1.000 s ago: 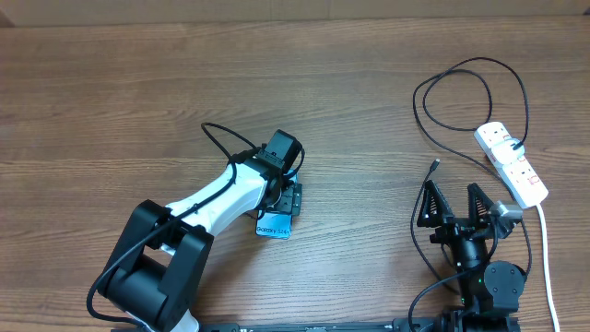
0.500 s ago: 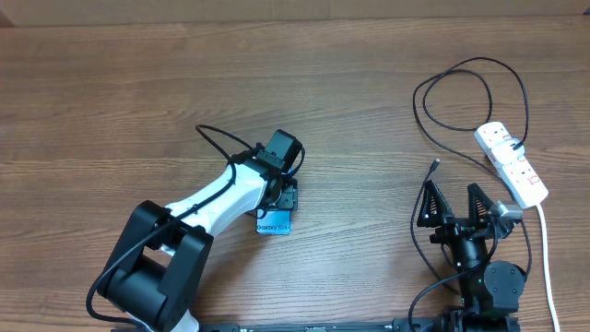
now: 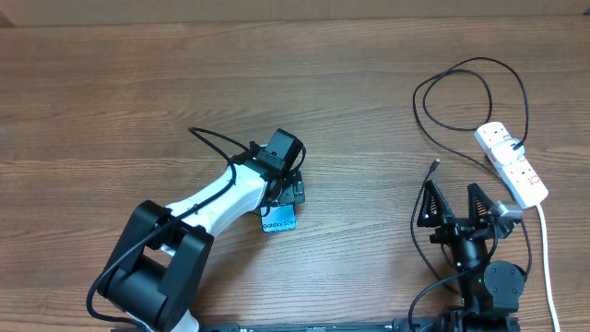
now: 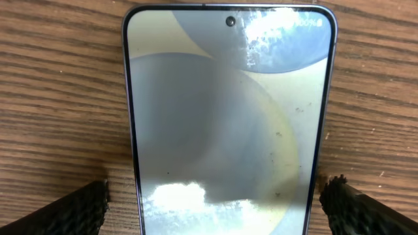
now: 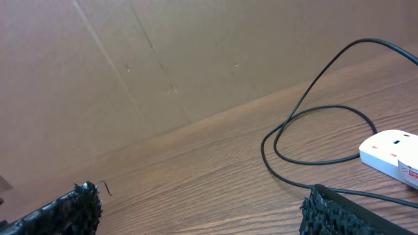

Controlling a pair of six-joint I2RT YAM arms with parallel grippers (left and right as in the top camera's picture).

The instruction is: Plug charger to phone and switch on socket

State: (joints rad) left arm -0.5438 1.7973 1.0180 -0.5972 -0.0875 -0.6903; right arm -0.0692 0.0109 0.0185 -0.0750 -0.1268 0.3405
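Observation:
The phone (image 3: 279, 219) lies flat on the table, mostly hidden under my left gripper (image 3: 288, 192) in the overhead view. In the left wrist view the phone (image 4: 228, 111) fills the frame, and my left gripper (image 4: 219, 212) is open with one finger on each long side of it. The charger cable (image 3: 417, 97) loops on the table at the right. Its connector tip (image 3: 434, 166) lies free and its plug (image 3: 516, 146) sits in the socket (image 3: 512, 164). My right gripper (image 3: 454, 198) is open and empty just below the tip. The cable (image 5: 307, 111) and socket (image 5: 392, 153) also show in the right wrist view.
A thick white cord (image 3: 545, 249) runs from the socket toward the front right edge. A brown cardboard wall (image 5: 163, 59) stands behind the table. My right gripper (image 5: 209, 215) has bare wood between its fingers.
My left gripper has turned slightly over the phone, and the phone's visible end has shifted a little right and up. The right arm has not moved.

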